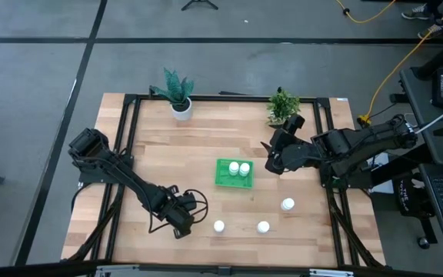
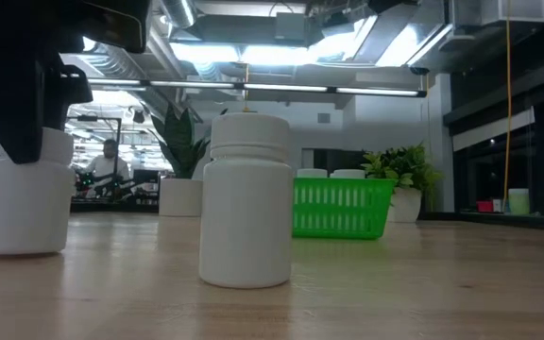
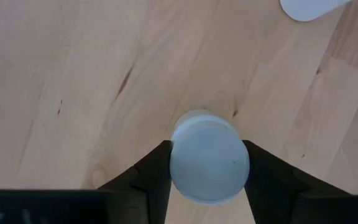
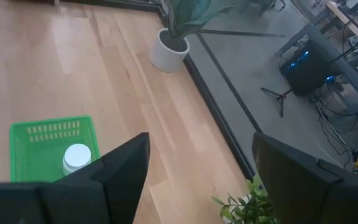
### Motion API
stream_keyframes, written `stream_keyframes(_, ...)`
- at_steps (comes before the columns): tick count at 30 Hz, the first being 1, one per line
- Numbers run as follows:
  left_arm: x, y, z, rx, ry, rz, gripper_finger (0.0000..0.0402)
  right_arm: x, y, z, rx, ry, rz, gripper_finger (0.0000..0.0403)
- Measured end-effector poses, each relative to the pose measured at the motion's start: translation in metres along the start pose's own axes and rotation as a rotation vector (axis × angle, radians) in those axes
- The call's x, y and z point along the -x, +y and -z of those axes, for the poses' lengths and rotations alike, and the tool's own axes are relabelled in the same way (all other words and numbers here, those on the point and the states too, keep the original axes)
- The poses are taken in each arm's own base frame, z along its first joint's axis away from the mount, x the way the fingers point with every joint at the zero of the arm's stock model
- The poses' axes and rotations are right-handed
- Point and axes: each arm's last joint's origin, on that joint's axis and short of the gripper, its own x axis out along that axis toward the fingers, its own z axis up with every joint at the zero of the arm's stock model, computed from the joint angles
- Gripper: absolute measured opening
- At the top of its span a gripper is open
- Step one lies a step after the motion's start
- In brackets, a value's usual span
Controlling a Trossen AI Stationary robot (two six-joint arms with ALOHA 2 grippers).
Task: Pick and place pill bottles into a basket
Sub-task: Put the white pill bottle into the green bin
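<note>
2 pill bottles (image 1: 239,168) sit in the basket (image 1: 223,181); left gripper (image 3: 209,167) clamps another bottle (image 3: 209,160), right gripper (image 4: 197,168) gapes

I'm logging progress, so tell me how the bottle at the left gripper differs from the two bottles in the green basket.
The bottle at the left gripper stands on the bare table; the two bottles in the basket stand inside the green basket.
It sits between the left gripper fingers; the basket pair are untouched, with the right gripper open beside the basket.
All are upright, white and capped.
</note>
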Motion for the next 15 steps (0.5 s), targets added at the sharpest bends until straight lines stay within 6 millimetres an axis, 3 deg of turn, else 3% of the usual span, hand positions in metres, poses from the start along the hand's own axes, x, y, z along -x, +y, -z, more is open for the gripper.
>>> stream_keyframes(6, 0.007, 0.006, -0.009, -0.007, 0.014, 0.010, 0.0159, 0.000, 0.000, 0.000, 0.001, 0.000, 0.000, 0.0284)
stream_keyframes(15, 0.055, 0.025, -0.063, -0.110, -0.135, -0.007, 0.0158, 0.000, 0.000, 0.000, 0.000, 0.000, -0.001, 0.0284)
